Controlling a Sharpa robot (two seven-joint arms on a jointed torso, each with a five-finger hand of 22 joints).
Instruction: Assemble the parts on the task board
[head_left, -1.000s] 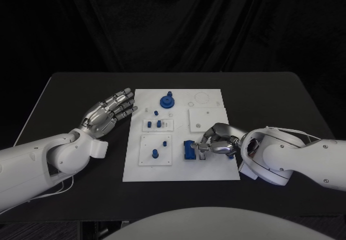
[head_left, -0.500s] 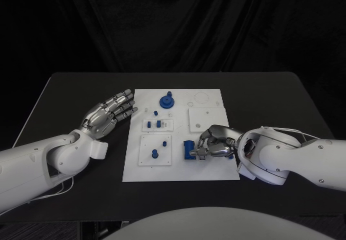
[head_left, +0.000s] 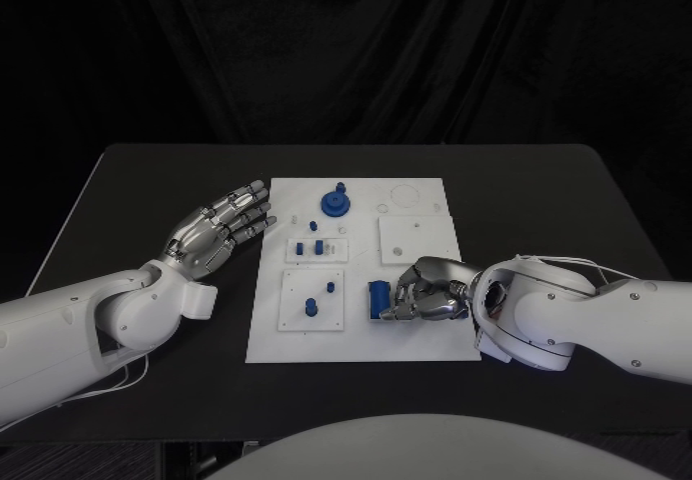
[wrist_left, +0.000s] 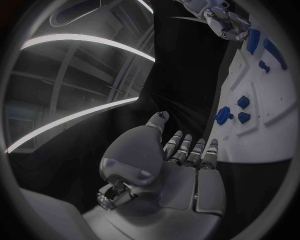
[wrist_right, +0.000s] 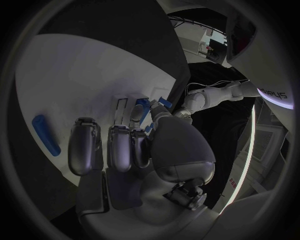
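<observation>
The white task board (head_left: 418, 340) lies mid-table. A long blue block (head_left: 378, 298) sits in its near right part and also appears as the blue block (wrist_right: 46, 135), lying right at the fingertips. My right hand (head_left: 427, 293) is right beside it over the board, fingers curled in with nothing in them; the same right hand (wrist_right: 134, 150) shows curled fingers. My left hand (head_left: 216, 230) hovers with fingers spread off the board's left edge, palm empty, and the left hand (wrist_left: 181, 165) holds nothing.
A round blue disc part (head_left: 335, 204) stands at the board's far end. Small blue pegs (head_left: 307, 246) sit mid-board, and two more pegs (head_left: 312, 306) in the near left plate. Bare black table (head_left: 159, 180) surrounds the board.
My right hand has slid a little toward the near edge and its fingers are still curled in, at the blue block, which now looks narrower. The left hand has stayed put.
</observation>
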